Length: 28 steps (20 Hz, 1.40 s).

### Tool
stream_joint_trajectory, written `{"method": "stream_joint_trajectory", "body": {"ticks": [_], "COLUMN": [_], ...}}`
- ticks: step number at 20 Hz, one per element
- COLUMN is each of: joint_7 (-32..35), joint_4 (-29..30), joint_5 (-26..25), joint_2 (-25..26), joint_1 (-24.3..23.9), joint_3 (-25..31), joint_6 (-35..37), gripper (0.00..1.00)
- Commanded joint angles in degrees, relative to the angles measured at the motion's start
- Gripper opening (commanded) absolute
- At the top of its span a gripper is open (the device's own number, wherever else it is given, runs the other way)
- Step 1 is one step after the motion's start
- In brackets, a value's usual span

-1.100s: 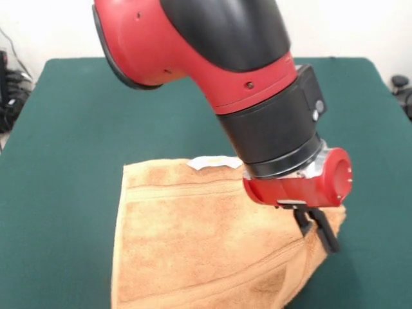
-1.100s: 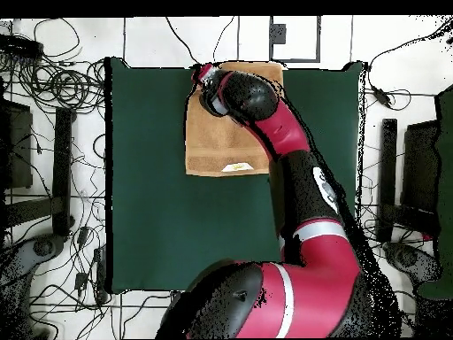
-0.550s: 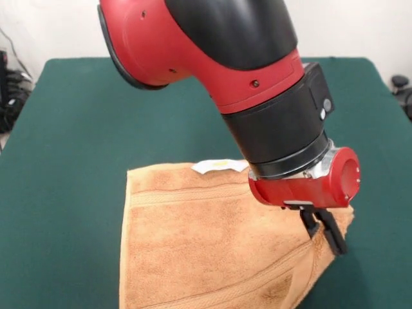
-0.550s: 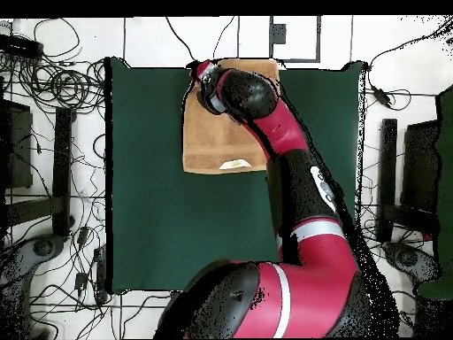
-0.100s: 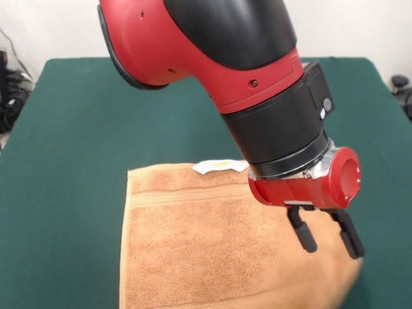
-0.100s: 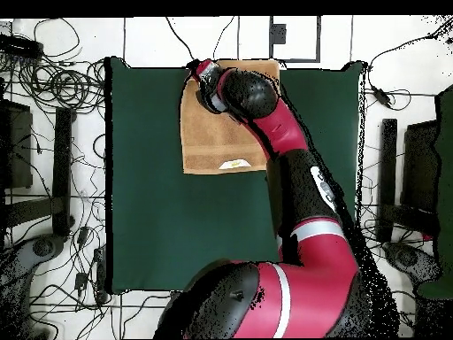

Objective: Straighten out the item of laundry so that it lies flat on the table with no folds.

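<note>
Towel (image 5: 199, 251) on green table (image 5: 71, 148), white tag (image 5: 220, 166) unreadable, end effector (image 5: 326, 236) spread

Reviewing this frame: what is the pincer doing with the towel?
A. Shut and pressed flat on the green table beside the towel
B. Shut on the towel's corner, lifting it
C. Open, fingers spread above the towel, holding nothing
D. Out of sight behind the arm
C. In the front view the pincer has its two black fingers spread apart above the towel, with no cloth held between them.
</note>
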Motion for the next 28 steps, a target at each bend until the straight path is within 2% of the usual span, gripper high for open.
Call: {"method": "stream_joint_trajectory", "body": {"ticks": [1, 13, 16, 17, 18, 23, 28], "joint_7": [16.4, 13.6, 14.1, 11.1, 10.4, 10.2, 5.6], "joint_4": [3.4, 3.9, 2.0, -0.7, -2.1, -4.0, -5.8], "joint_5": [4.9, 5.8, 3.6, 0.1, -1.3, -8.2, -15.2], "joint_2": [1.6, 1.7, 1.6, 2.0, 2.2, -0.6, -2.9], "joint_1": [0.8, 0.2, 1.7, 2.8, 3.4, 6.3, 7.2], "joint_3": [3.1, 4.2, 0.7, -2.5, -4.2, -13.3, -17.5], "joint_6": [4.5, 5.0, 6.3, 5.2, 5.6, 14.2, 21.0], "gripper": [1.0, 1.0, 1.0, 1.0, 1.0, 1.0, 1.0]}}
